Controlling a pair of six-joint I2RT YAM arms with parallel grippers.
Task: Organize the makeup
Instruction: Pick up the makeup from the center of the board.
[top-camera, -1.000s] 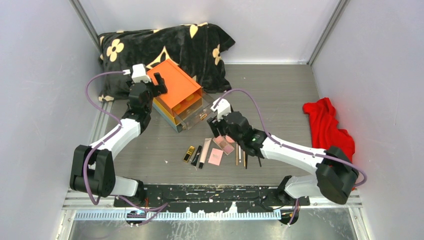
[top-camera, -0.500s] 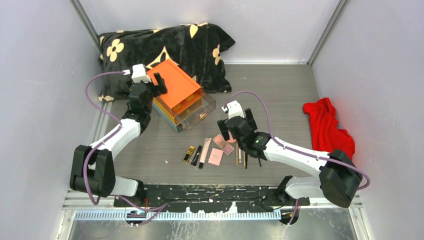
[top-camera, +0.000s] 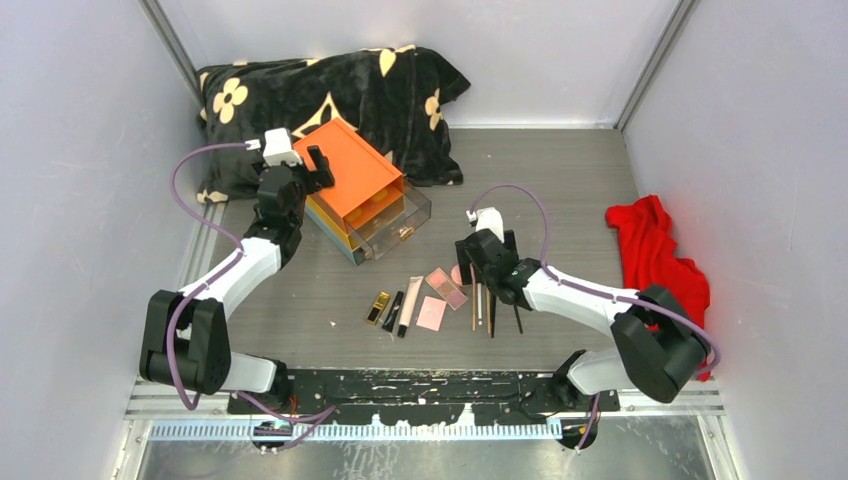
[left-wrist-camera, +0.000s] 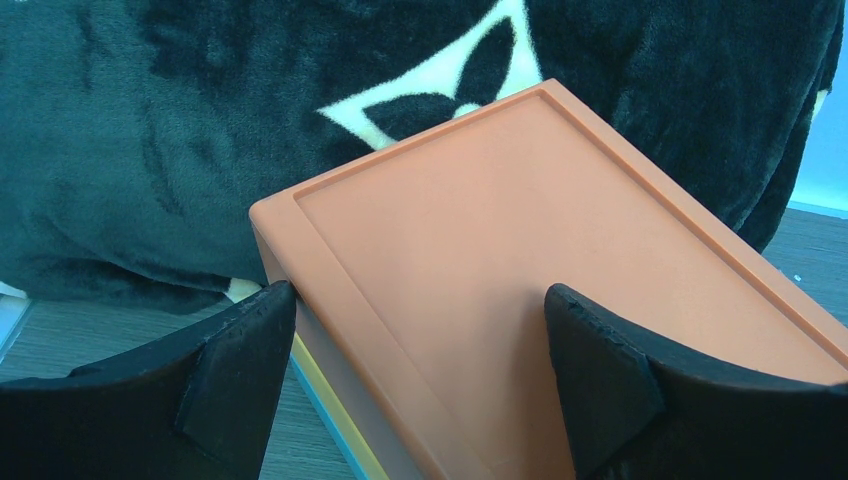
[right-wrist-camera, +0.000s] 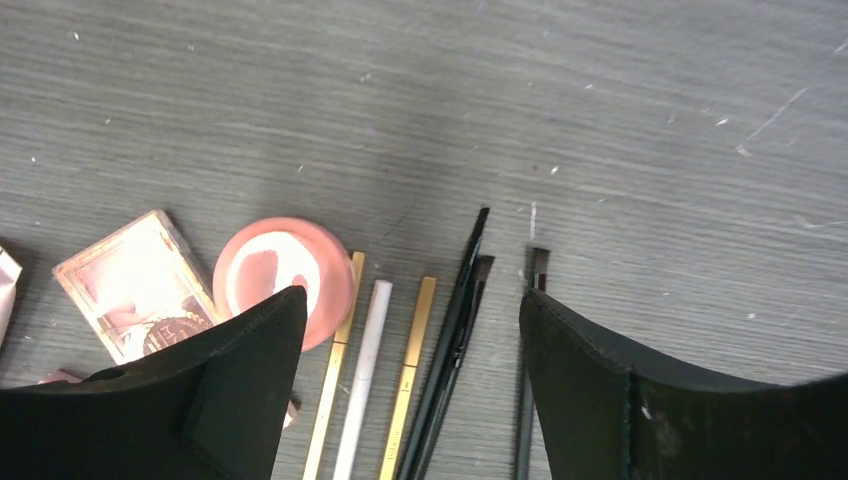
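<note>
Finding the makeup (top-camera: 447, 287) lying in a loose row on the table (top-camera: 560, 180), toward 6 o'clock of its middle. Running from 9 o'clock to 3 o'clock: gold-black lipstick (top-camera: 378, 307), black tube (top-camera: 393, 311), pink tube (top-camera: 410, 305), two pink square palettes (top-camera: 431, 313), round pink compact (right-wrist-camera: 285, 280), then thin brushes (right-wrist-camera: 410, 390) lying side by side.

Hanging over the brushes, with the compact at its 9 o'clock: right pincer (right-wrist-camera: 410, 310), jaws wide apart and holding nothing.

Sitting at 10 o'clock from the row: orange-topped drawer box (top-camera: 350, 175), its clear drawer (top-camera: 398, 225) standing out.

Straddling the box's far corner: left pincer (left-wrist-camera: 420, 300), jaws apart, clamping nothing.

Resting beyond at 12 o'clock: black flowered cushion (top-camera: 330, 90).

Lying at 3 o'clock: red cloth (top-camera: 655, 250).
</note>
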